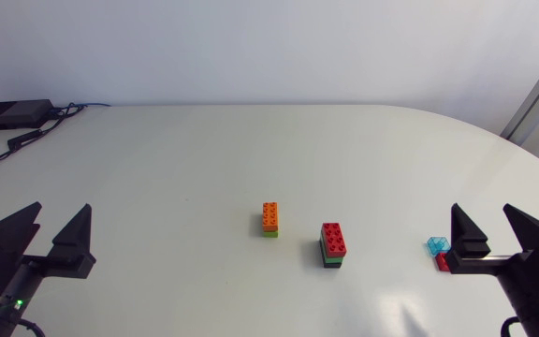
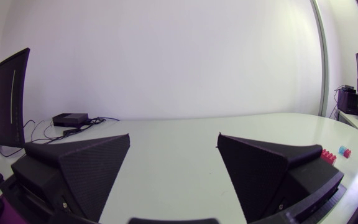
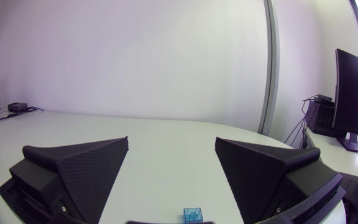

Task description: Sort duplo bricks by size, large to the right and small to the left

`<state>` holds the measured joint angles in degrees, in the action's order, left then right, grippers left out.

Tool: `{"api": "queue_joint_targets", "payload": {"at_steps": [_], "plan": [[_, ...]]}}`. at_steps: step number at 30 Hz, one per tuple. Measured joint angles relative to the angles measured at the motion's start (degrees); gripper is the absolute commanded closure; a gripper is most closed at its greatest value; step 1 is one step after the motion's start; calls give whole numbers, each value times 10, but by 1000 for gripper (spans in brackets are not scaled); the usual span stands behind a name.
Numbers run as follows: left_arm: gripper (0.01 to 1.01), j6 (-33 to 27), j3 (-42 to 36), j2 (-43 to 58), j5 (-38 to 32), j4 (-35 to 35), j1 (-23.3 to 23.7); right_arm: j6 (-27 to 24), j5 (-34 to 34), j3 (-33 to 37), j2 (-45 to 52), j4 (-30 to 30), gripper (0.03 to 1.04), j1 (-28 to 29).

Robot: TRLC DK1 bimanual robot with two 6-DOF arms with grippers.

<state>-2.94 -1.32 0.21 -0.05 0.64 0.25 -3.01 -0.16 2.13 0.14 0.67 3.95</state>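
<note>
- My left end effector [image 1: 61, 213] and right end effector [image 1: 482, 213] hang released, empty
- The small blue brick [image 1: 435, 245] lies at 3 o'clock from the red stack [image 1: 333, 240], just beside the right end effector
- I should centre over it, then clench squarely

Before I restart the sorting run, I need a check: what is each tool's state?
Left matte black tool: open, holding nothing.
Right matte black tool: open, holding nothing.
</note>
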Motion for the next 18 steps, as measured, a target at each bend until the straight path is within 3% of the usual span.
{"api": "queue_joint_targets", "payload": {"at_steps": [18], "plan": [[54,0,0,0,0,0,-4,0,0,0,0,0,59,-7]]}}
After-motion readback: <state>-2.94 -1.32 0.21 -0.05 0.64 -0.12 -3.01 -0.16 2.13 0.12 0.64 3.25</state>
